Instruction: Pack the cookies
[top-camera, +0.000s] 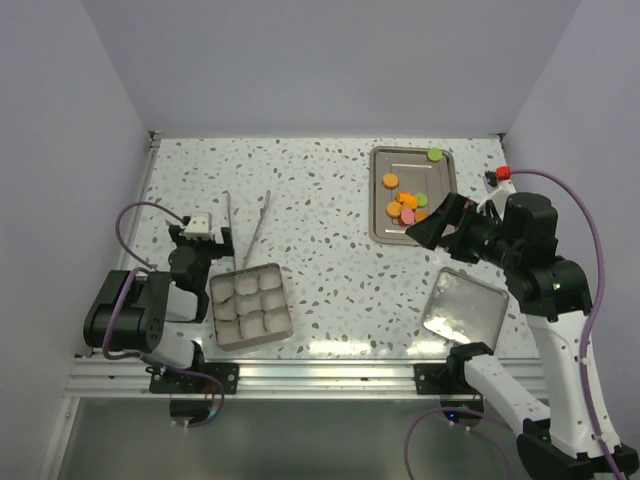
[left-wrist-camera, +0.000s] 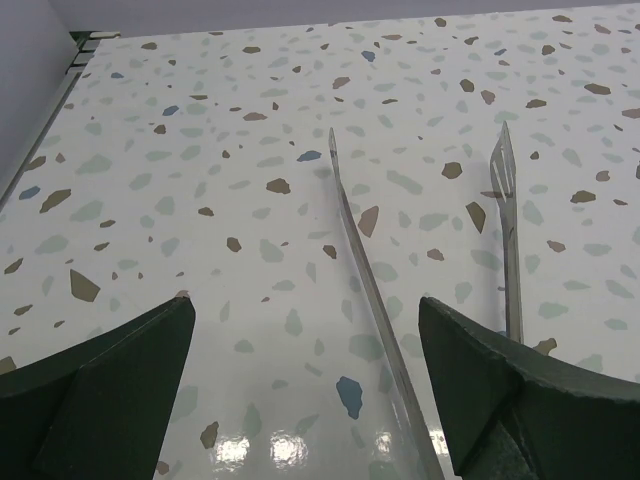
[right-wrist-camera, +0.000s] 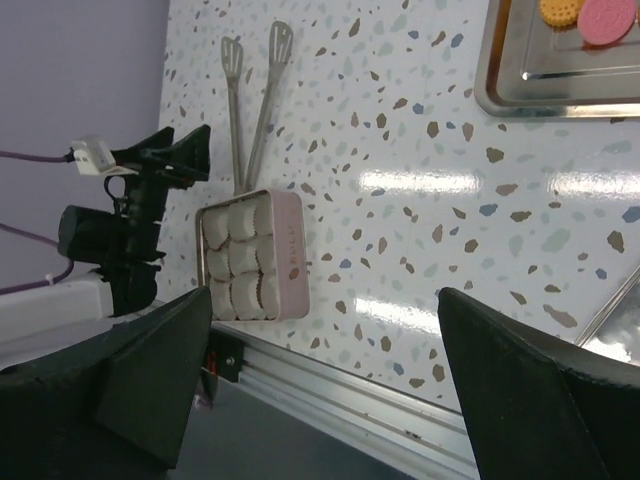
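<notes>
Cookies (top-camera: 406, 204) lying on tray (top-camera: 444, 182), far right of desk (top-camera: 330, 200). Left tool (top-camera: 203, 227) gaping wide, gripping nothing, near tongs (top-camera: 247, 232). Right tool (top-camera: 437, 222) likewise wide, empty, hovering at tray's near edge.

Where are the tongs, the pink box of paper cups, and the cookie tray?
tongs (top-camera: 262, 225): top view, right arm's middle.
pink box (top-camera: 281, 300): top view, right wall.
cookie tray (top-camera: 405, 157): top view, bare floor.

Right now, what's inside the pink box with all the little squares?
The pink box holds nine white paper cups, three rows of three. No cookies show in them; those lie on the metal tray. The box's floor under the cups is hidden.
</notes>
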